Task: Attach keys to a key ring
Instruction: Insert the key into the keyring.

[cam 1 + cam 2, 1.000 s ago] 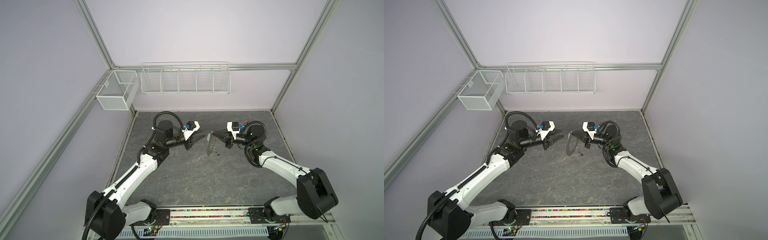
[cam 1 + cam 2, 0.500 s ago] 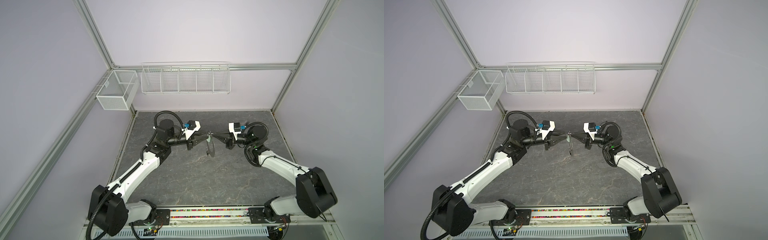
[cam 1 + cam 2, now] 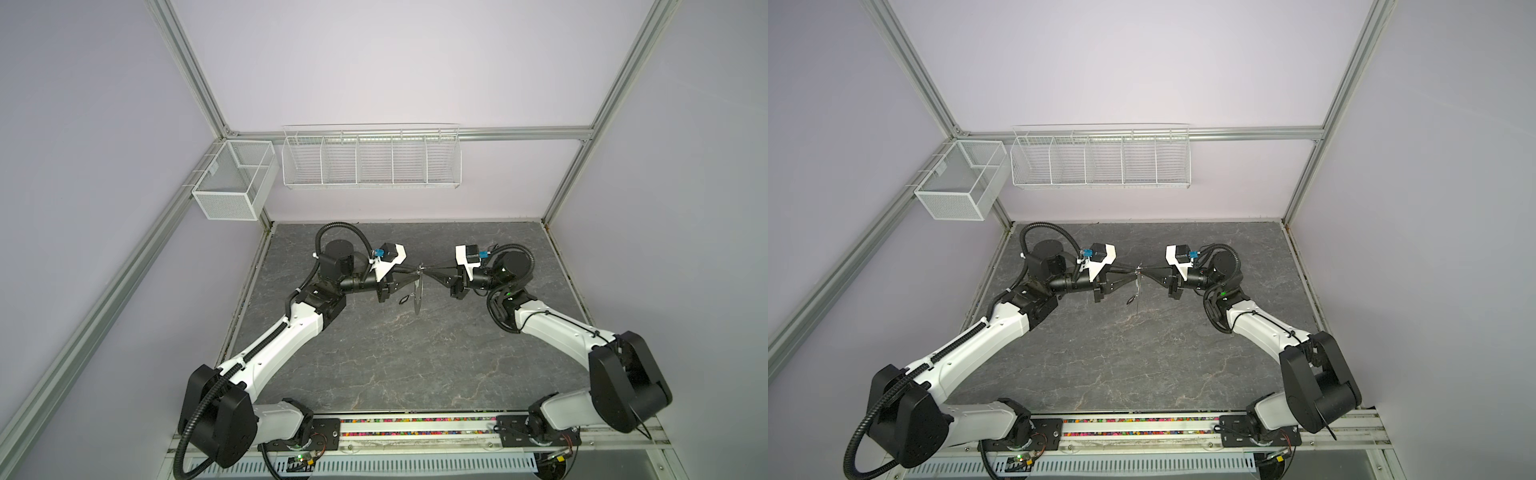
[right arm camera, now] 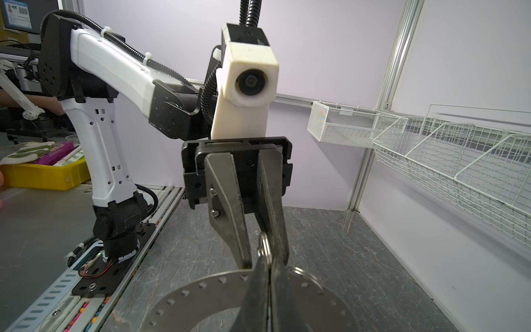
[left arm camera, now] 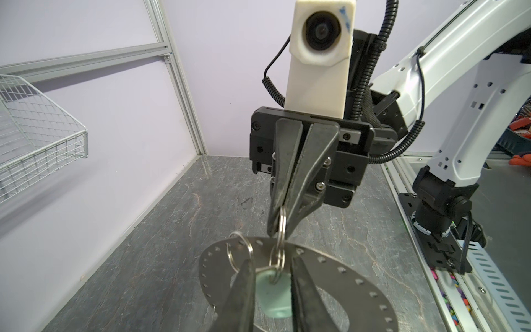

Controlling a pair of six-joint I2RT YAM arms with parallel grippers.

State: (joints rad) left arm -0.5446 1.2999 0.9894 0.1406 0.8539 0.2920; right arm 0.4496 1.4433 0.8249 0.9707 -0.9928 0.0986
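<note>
In both top views the key ring [image 3: 419, 299] [image 3: 1136, 296], a flat grey disc with holes round its rim, hangs edge-on above the table's middle. My right gripper [image 3: 426, 273] [image 4: 268, 267] is shut on a wire loop [image 5: 283, 224] at the disc's rim [image 4: 201, 296]. My left gripper [image 3: 415, 272] [image 5: 271, 260] faces it tip to tip. Its fingers [image 5: 241, 287] stand narrowly apart on either side of a small loop and a pale green tag [image 5: 273, 290]. A black tag [image 3: 403, 300] dangles on the left side. I cannot make out the keys' blades.
A long white wire rack [image 3: 370, 162] hangs on the back wall and a mesh box [image 3: 232, 183] on the left wall, well above the arms. The grey stone-patterned table [image 3: 395, 365] ends in a rail [image 3: 415, 428] at the front. Frame posts stand at the corners.
My left gripper has moved right until its tips meet the right gripper's at the disc, and its jaws have narrowed. The disc has swung from slanted to edge-on.
</note>
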